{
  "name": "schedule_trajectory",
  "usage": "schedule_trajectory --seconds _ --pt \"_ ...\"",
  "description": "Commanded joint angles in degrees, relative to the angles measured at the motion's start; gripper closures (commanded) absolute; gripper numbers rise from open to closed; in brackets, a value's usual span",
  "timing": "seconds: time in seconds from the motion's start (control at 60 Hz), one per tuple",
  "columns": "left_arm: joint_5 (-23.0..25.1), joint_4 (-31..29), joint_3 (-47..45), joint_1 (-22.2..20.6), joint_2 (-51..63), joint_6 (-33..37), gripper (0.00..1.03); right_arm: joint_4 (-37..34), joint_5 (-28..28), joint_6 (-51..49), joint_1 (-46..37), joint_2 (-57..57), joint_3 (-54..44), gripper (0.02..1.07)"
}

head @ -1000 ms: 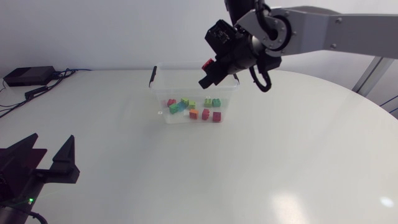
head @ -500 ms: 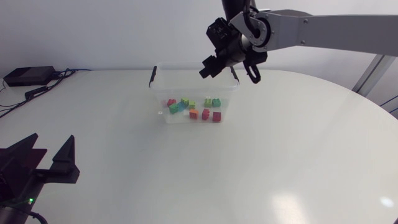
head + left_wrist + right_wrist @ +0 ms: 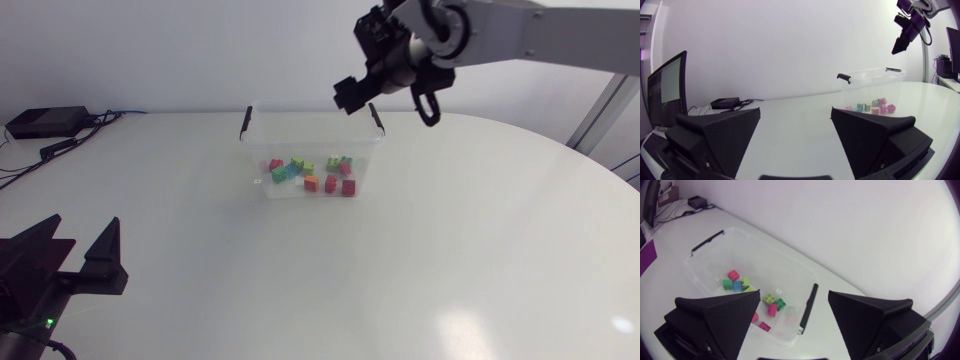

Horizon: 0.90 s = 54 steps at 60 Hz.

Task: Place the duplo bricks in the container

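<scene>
**Right gripper (image 3: 352, 95) open and empty above the container (image 3: 262, 150); bricks (image 3: 310, 176) lie inside**

From above, the right gripper hangs over the far right corner of the clear plastic container, fingers spread with nothing between them. The container stands far of the table's (image 3: 450, 260) middle, its long side running left to right, with a black clip handle (image 3: 245, 122) at each short end. Its lid is off. All the bricks in sight lie on its floor in a loose band that also runs left to right, closer to the near wall: red, green, blue, orange and pink pieces, some touching. The left gripper (image 3: 75, 250) sits at the near left edge, well apart from the container, fingers wide open and holding nothing. A black box (image 3: 45, 122) with cables lies at the far left.

Across the table from the left gripper (image 3: 795, 112), the container (image 3: 867, 82) stands ahead and to the right, bricks (image 3: 872, 106) showing through its wall, the right gripper (image 3: 902, 42) high above it. Bare tabletop lies between.

Looking down past the right gripper (image 3: 794, 294), the open container (image 3: 700, 275) lies directly below, bricks (image 3: 740, 284) scattered across its floor.
</scene>
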Motion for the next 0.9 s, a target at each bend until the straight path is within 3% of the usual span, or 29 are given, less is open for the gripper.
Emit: schedule_trajectory --seconds 0.0,0.367,0.883 --pt "0.5 0.0 -1.1 -0.4 -0.6 -0.3 0.04 0.2 2.0 3.7 -0.6 -8.3 -2.9 0.06" --pt "0.5 -0.1 -1.1 -0.9 -0.6 -0.8 0.04 -5.7 15.3 4.8 -6.1 -26.5 -9.7 0.06" --pt "0.5 -0.2 -1.0 -1.6 -0.6 -0.8 0.04 -1.9 17.7 5.1 -20.0 -56.0 -33.1 0.06"
